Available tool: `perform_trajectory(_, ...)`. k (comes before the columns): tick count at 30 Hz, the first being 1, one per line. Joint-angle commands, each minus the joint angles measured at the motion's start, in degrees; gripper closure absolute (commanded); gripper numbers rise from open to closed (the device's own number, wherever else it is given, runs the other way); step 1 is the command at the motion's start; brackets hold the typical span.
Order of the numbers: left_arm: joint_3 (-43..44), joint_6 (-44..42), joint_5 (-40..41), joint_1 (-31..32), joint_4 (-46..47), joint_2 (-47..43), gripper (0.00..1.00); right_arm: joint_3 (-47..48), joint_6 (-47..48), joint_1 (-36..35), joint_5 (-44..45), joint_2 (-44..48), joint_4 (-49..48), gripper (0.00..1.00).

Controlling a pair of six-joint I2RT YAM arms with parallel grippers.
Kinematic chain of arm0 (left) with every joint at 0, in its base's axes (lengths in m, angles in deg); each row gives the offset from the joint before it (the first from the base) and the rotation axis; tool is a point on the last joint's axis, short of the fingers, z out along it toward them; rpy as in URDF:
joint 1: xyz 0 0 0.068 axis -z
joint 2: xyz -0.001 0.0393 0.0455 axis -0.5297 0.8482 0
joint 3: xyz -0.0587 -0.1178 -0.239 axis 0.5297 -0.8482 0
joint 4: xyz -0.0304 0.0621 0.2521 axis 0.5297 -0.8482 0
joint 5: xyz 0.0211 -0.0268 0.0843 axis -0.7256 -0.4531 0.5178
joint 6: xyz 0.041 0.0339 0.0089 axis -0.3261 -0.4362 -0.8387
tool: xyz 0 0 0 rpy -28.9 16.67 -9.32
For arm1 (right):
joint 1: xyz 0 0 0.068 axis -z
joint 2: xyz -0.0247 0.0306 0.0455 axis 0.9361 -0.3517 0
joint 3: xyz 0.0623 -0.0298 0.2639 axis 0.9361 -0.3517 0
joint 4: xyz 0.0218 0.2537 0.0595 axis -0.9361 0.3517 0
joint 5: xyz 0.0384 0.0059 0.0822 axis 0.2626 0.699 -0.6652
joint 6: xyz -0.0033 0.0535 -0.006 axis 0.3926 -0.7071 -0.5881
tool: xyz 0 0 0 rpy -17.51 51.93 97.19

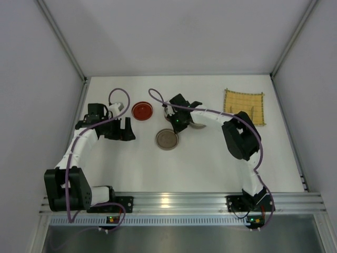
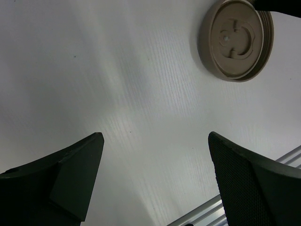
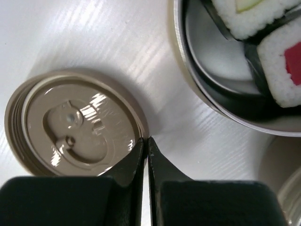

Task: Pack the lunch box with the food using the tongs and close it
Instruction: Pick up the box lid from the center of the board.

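Food: white rolls, one red-centred, lying in the metal lunch box near the middle of the white tabletop. Plain white walls on three sides. Only the right wrist view shows the rolls. Right gripper pressed together, just beside the beige lid. Left gripper spread.

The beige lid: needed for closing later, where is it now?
Top view: the beige lid lies mid-table, near-right of the red dish, in front of the sushi tin, the shut right gripper at its rim.
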Motion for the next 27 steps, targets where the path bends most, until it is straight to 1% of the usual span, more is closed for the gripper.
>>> perform_trajectory(1,-0.5,-1.3,-3.4,-0.3,3.0,-2.1,0.03,1.7,-0.2,4.2,-6.0,4.5,4.0,1.00)
perform_trajectory(4,-0.8,-0.7,-6.2,-0.4,3.2,-2.1,0.03,2.2,1.0,6.8,-9.3,9.1,4.8,1.00)
perform_trajectory(5,-1.3,0.1,-9.6,-0.4,3.6,-2.0,0.03,2.1,1.5,7.4,-10.4,11.4,4.8,1.00)
perform_trajectory(8,-4.0,2.9,-16.2,-0.5,7.0,-1.8,0.04,2.1,2.3,9.0,-15.2,14.9,4.8,1.00)
perform_trajectory(9,-4.9,3.6,-21.5,-0.5,8.2,-1.9,0.05,2.1,2.3,9.5,-18.2,15.6,5.0,1.00)
perform_trajectory(11,-8.1,5.2,-27.1,-0.4,11.3,-2.4,0.09,2.3,2.4,10.0,-19.7,16.7,5.3,1.00)
perform_trajectory(12,-9.6,6.2,-31.4,-0.5,15.9,-3.8,0.09,2.5,3.0,10.1,-20.4,17.1,5.6,1.00)
perform_trajectory(13,-11.2,7.0,-33.2,-0.4,18.8,-5.0,0.09,2.6,3.1,10.1,-20.7,17.3,5.8,1.00)
perform_trajectory(14,-14.8,10.4,-34.7,-0.4,22.1,-6.2,0.09,2.6,3.4,10.2,-21.4,17.9,5.9,1.00)
perform_trajectory(15,-16.5,12.2,-35.9,-0.4,29.7,-9.0,0.09,3.2,5.3,10.3,-22.3,18.0,6.2,1.00)
perform_trajectory(16,-18.4,13.9,-36.6,-0.5,33.7,-10.4,0.08,3.7,6.4,10.3,-23.7,18.1,7.0,1.00)
perform_trajectory(17,-21.5,18.3,-36.7,-0.4,37.9,-11.6,0.08,4.0,6.9,10.2,-24.6,18.4,7.2,1.00)
perform_trajectory(18,-22.8,20.6,-36.7,-0.4,42.4,-13.0,0.07,5.0,7.3,10.3,-27.6,18.5,7.5,1.00)
perform_trajectory(19,-23.5,22.6,-37.4,-0.4,49.2,-13.0,0.07,5.6,7.4,10.5,-30.1,18.4,8.2,1.00)
perform_trajectory(20,-24.0,27.0,-38.1,-0.4,52.1,-12.8,0.07,6.2,7.2,11.0,-33.5,18.2,9.2,1.00)
perform_trajectory(21,-24.0,29.3,-38.8,-0.3,54.8,-11.6,0.07,7.0,6.6,11.2,-39.5,18.1,9.4,1.00)
perform_trajectory(22,-23.9,31.3,-39.8,-0.3,59.6,-10.8,0.07,7.4,6.1,11.4,-41.5,18.0,9.8,1.00)
perform_trajectory(23,-23.7,35.6,-40.1,-0.4,62.1,-10.2,0.07,7.4,6.0,11.3,-43.4,18.1,10.1,1.00)
perform_trajectory(24,-23.6,37.7,-40.1,-0.3,64.8,-9.5,0.07,7.0,6.0,11.2,-44.7,18.1,10.1,1.00)
perform_trajectory(26,-23.8,40.9,-38.7,-0.2,70.8,-10.5,0.09,6.6,5.7,11.3,-48.6,18.3,10.1,1.00)
perform_trajectory(27,-23.8,40.5,-38.0,0.0,71.6,-11.3,0.09,6.5,5.5,11.3,-49.6,18.4,10.2,1.00)
